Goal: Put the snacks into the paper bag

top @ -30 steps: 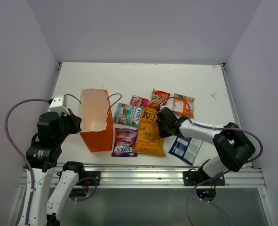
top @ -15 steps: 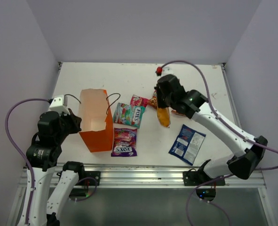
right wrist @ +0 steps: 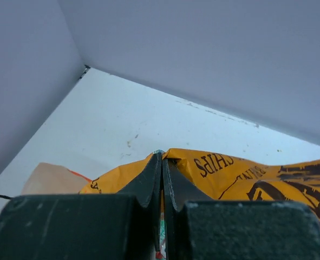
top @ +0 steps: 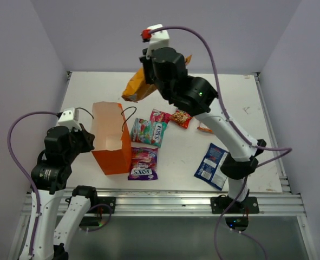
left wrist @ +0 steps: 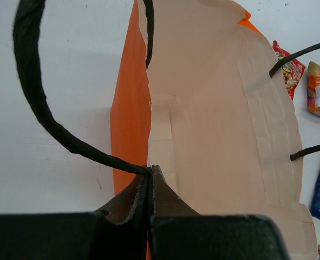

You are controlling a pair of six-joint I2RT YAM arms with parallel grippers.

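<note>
The orange paper bag (top: 112,145) (left wrist: 219,130) stands upright at the left, mouth open and its inside pale. My left gripper (top: 89,142) (left wrist: 150,170) is shut on the bag's left rim, where a dark cord handle (left wrist: 35,103) starts. My right gripper (top: 148,75) (right wrist: 162,158) hangs high above the table's back, shut on the large orange-yellow chips packet (top: 136,88) (right wrist: 246,173). On the table lie the teal packet (top: 149,131), the purple one (top: 144,163), and the pink (top: 160,115), red (top: 181,117), orange (top: 204,128) and blue-white (top: 213,165) packets.
Pale walls enclose the white table (top: 230,97) at the back and on both sides. A metal rail (top: 165,201) runs along the near edge between the arm bases. The right arm's purple cable (top: 214,59) arcs over the table's right half.
The right arm has lifted the chips packet off the table and swung it up and to the back left, toward the paper bag. The left gripper has kept its hold on the bag.
</note>
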